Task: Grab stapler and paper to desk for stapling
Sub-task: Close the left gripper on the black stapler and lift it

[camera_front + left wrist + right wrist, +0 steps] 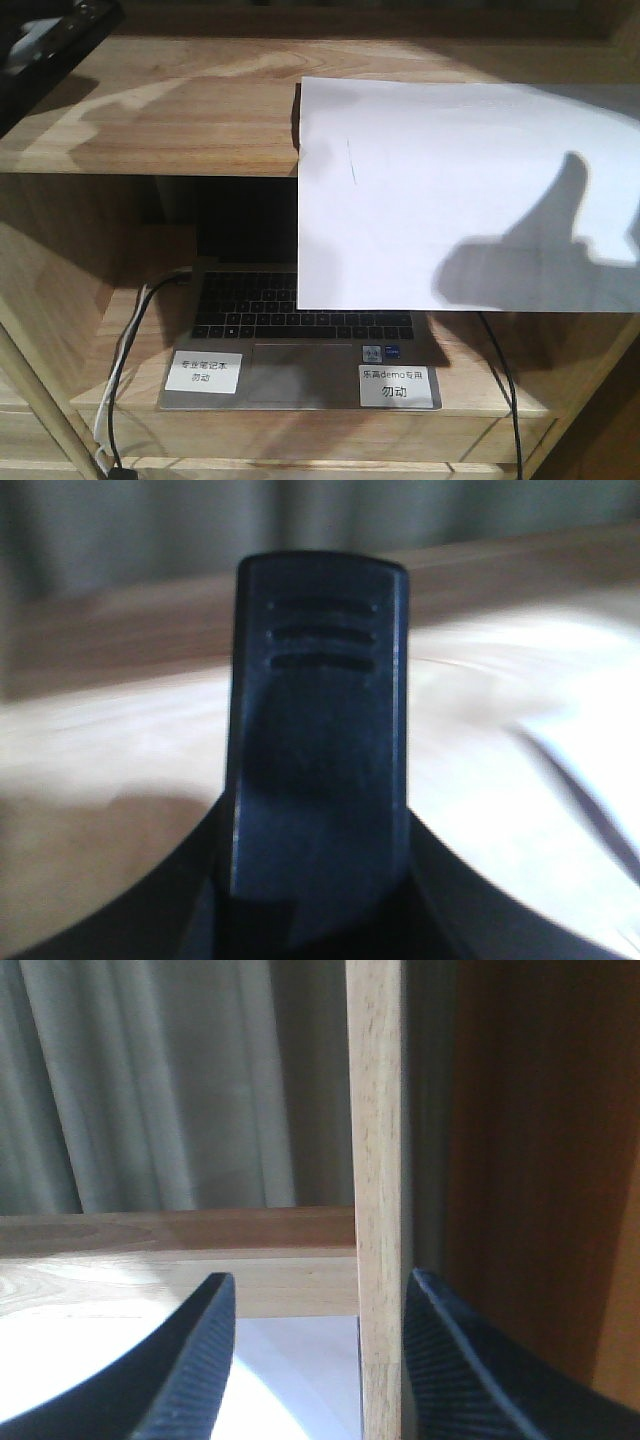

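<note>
1. The paper (450,200) is lying on the right side of the desk (150,110). Its near part is hanging over the front edge, in front of the open laptop (300,335) below.
2. My left claw (315,925) is pinching a black ridged body upright between its fingers. I am taking it for the stapler (315,710), though no orange patch is showing and the view is blurred.
3. My right claw (320,1360) is standing wide and holding nothing. It is hanging above the sheet, with a wooden upright (375,1160) just beside its right finger.
4. I am judging the overhang to be the main risk. A nudge from my right claw could be sending the sheet sliding off onto the laptop.
5. The upright is crowding my right finger, so swinging right could be knocking into it.
6. My left grip appears to be sitting low on the stapler. A tilt while setting it down could be letting it twist out.
</note>
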Controlling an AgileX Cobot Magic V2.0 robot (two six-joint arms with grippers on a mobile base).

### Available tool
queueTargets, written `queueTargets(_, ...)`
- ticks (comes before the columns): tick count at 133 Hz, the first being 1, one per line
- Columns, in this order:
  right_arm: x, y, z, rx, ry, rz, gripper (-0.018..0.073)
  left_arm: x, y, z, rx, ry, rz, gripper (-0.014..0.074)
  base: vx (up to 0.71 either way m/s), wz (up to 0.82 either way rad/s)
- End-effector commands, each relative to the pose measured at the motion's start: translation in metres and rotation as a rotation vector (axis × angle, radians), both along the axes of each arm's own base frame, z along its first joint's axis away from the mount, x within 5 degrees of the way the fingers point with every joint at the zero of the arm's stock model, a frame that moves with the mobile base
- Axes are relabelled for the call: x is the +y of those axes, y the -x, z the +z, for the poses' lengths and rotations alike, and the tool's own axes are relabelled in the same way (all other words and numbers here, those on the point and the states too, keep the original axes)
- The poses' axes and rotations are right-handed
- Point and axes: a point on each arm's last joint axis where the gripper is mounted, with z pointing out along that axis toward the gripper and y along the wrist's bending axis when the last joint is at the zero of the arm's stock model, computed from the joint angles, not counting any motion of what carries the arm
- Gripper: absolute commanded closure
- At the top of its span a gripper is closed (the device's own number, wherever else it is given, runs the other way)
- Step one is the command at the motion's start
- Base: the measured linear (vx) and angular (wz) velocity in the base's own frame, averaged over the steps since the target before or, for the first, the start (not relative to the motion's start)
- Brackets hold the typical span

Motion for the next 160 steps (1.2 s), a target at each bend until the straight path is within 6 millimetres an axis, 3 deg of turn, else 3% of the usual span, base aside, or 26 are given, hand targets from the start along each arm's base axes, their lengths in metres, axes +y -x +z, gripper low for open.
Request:
queueTargets(1, -0.001, 0.000, 0.012, -0.084, 0.015, -0.006, 0.0197, 0.009, 0.034, 0.014, -0.207, 0.096, -0.071, 0.0603, 0.00, 0.00)
queueTargets(53, -0.001, 0.000, 0.012, -0.084, 0.015, -0.006, 0.0197, 0.038, 0.124, -0.060, -0.284, 0.058, -0.237, 0.0603, 0.00, 0.00)
queueTargets(99, -0.001, 0.000, 0.012, -0.084, 0.015, -0.006, 0.0197, 0.067, 0.185, -0.097, -0.411, 0.095, -0.235, 0.0603, 0.00, 0.00)
queueTargets(127, -0.001, 0.000, 0.012, -0.084, 0.015, -0.006, 0.0197, 0.075, 0.205, -0.106, -0.433, 0.095, -0.250, 0.0603, 0.00, 0.00)
queueTargets(160, -0.001, 0.000, 0.012, -0.084, 0.015, -0.006, 0.0197, 0.076, 0.206, -0.108, -0.428, 0.091, -0.253, 0.0603, 0.00, 0.00)
